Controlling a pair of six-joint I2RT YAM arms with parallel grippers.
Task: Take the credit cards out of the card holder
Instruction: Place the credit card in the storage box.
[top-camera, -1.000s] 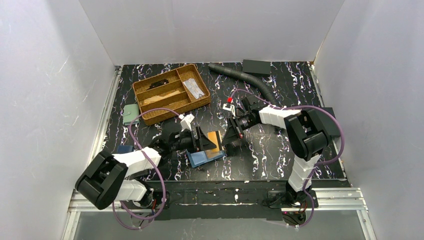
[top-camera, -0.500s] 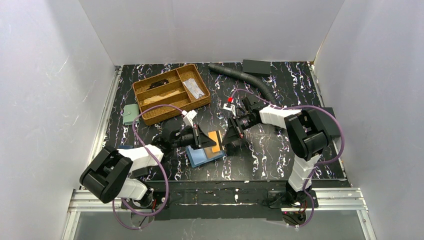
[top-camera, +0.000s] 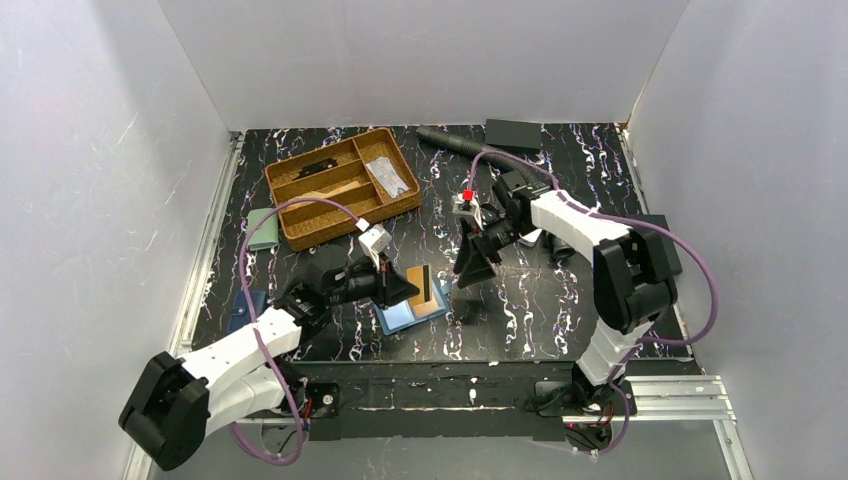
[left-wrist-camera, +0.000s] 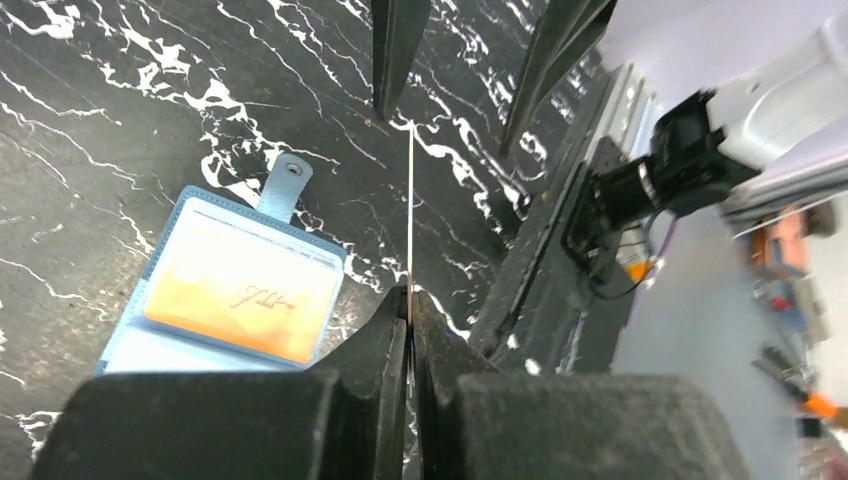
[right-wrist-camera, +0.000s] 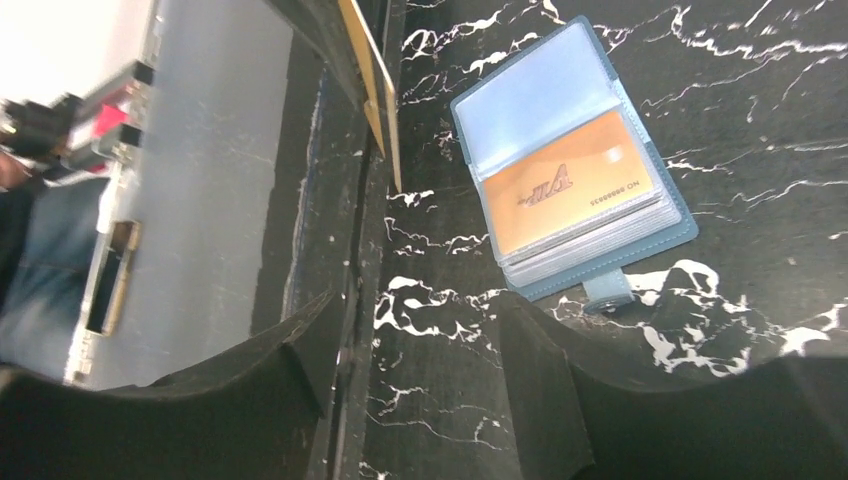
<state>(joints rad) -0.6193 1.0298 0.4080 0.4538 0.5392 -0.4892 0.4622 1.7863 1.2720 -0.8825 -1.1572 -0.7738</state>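
Desk (top-camera: 560, 300): black marble print with white veins, white walls (top-camera: 420, 60) on three sides, metal rail (top-camera: 660, 395) along the near edge.

Clutter, left to right:
- Pale green pouch (top-camera: 262, 228) at the left edge.
- Navy wallet (top-camera: 243, 310) nearer the near-left corner, partly under the left arm.
- Woven tray (top-camera: 345, 222) with compartments at far left, a dark item and a clear packet inside.
- Black ribbed hose (top-camera: 470, 146) and flat black box (top-camera: 512, 133) along the far edge.

Left gripper (top-camera: 410, 289) is clamped tight on an orange card (top-camera: 424, 290), which stands on edge above the desk. From the left wrist view this card is only a thin line (left-wrist-camera: 410, 220).

Card holder (top-camera: 400, 318) lies open and flat near the middle of the near edge, just below the held card, snap tab (left-wrist-camera: 291, 176) sticking out. A second orange card (right-wrist-camera: 565, 185) sits under its clear sleeve.

Right gripper (top-camera: 474, 272) hangs just right of the held card, jaws apart, gripping nothing. Its fingers do not touch the card or the holder.

Writing: the sleeved card has a script logo and a line starting "NO" followed by digits, too small to read for certain.
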